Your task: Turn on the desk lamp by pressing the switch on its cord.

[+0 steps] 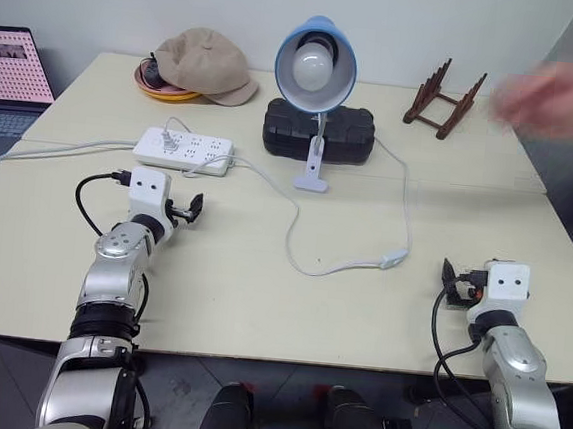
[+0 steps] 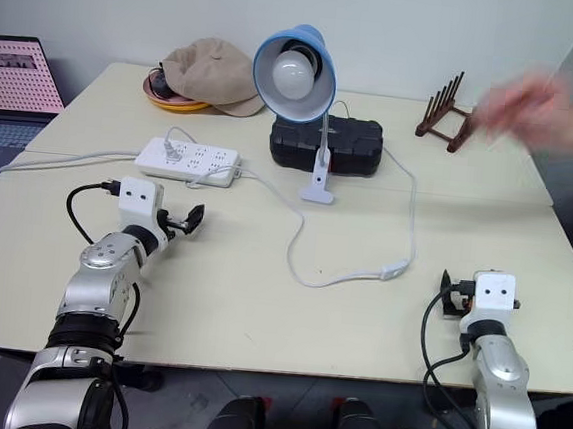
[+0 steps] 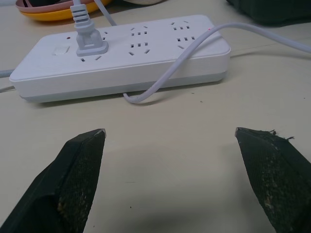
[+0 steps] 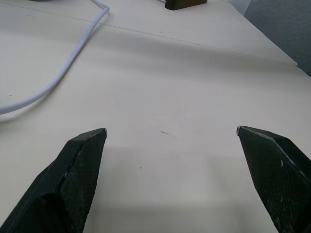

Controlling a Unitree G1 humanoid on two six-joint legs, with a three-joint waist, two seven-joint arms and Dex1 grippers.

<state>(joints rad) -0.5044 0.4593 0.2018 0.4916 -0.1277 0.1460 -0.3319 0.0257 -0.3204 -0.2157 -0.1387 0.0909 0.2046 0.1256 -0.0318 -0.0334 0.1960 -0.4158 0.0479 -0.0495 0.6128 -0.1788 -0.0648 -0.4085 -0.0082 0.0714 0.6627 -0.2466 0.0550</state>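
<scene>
The desk lamp point(image 1: 316, 65) stands at the back middle of the table, its light-blue shade and white bulb facing me, clipped in front of a black case. Its thin white cord point(image 1: 291, 227) loops forward over the table and carries the small white switch point(image 1: 394, 257) at the front right. My right gripper point(image 1: 449, 284) rests open on the table just right of the switch, nothing between its fingers; the cord point(image 4: 63, 63) runs ahead of it in the right wrist view. My left gripper point(image 1: 184, 210) is open and empty, facing the power strip point(image 3: 121, 63).
A white power strip point(image 1: 184, 149) with a plug lies at the back left. A black case point(image 1: 319, 130), a beige cap on a bowl point(image 1: 204, 62), a wooden rack point(image 1: 443, 100) and a laptop point(image 1: 13, 70) line the back. A person's blurred hand point(image 1: 553, 97) hovers at the far right.
</scene>
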